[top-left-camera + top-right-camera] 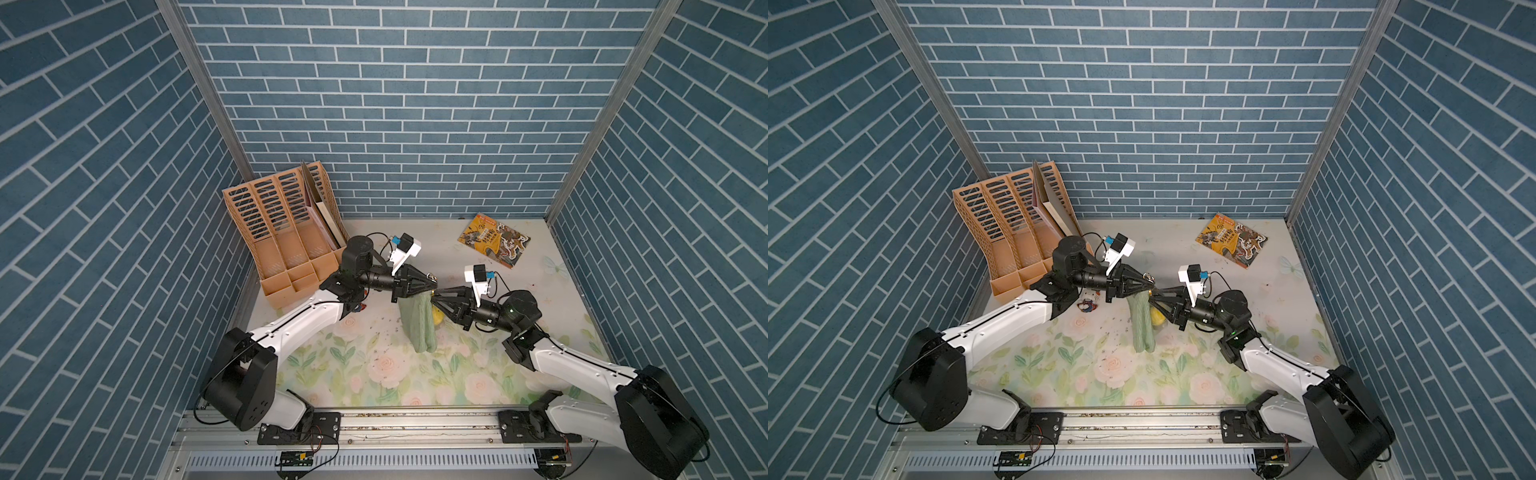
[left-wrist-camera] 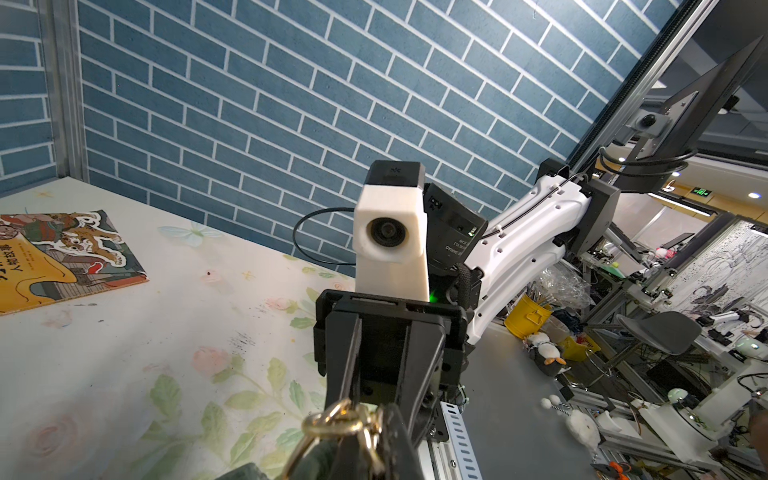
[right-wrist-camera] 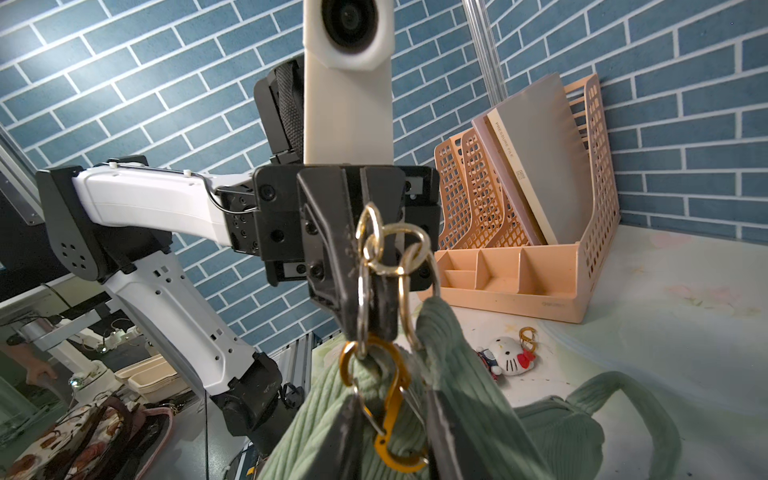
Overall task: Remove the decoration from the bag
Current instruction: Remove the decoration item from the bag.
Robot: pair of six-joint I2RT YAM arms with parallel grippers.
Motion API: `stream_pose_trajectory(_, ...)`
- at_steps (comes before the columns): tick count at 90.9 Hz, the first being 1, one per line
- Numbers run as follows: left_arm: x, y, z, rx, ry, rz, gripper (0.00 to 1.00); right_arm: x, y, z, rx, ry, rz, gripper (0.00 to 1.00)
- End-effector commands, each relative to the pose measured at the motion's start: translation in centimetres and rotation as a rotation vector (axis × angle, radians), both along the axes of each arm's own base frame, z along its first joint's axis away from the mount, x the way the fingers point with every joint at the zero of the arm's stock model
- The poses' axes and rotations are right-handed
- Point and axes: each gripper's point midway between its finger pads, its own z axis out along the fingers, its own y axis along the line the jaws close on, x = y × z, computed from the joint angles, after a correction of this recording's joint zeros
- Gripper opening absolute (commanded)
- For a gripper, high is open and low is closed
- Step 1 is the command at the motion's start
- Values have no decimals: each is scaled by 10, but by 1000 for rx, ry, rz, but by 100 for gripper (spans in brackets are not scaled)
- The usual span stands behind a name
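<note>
Sage-green soft cloth bag (image 1: pixel 417 324) hangs under L gripper (image 1: pixel 434 285), which is clamped on its gold ring (image 3: pixel 392 249) end. R gripper (image 1: pixel 434 296) has fingers each side of the orange metal clip (image 3: pixel 392 419); can't tell if it's pinching. Risk: a tug w/o opening the clip could pull the bag loose.

Three walls (image 1: pixel 395 104) of blue brick-pattern panel, pale mortar lines, joined by bare aluminium corner posts (image 1: pixel 199 95). Table (image 1: pixel 386 374) with a floral cover: pink roses, green leaves, dark scuffs. Peach file rack (image 1: pixel 282 232) stands in the corner behind the left hand (image 1: pixel 435 286). Behind the right hand (image 1: pixel 434 296), off the open side: cluttered lab, grey chair (image 2: pixel 660 328), green exit sign (image 2: pixel 701 192), ceiling lights (image 2: pixel 754 195)
</note>
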Motion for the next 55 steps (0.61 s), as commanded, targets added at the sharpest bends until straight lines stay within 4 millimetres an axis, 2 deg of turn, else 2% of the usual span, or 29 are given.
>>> stream_pose_trajectory(1,-7,0,14,-20,-53,-26,0,-1,0,20,61,-19,4,25)
stream_pose_trajectory(36,-2,0,15,-16,-61,3,0,2,-1,16,64,15,-19,16)
stream_pose_trajectory(55,0,0,14,-6,-71,15,6,4,-2,15,62,36,-32,13)
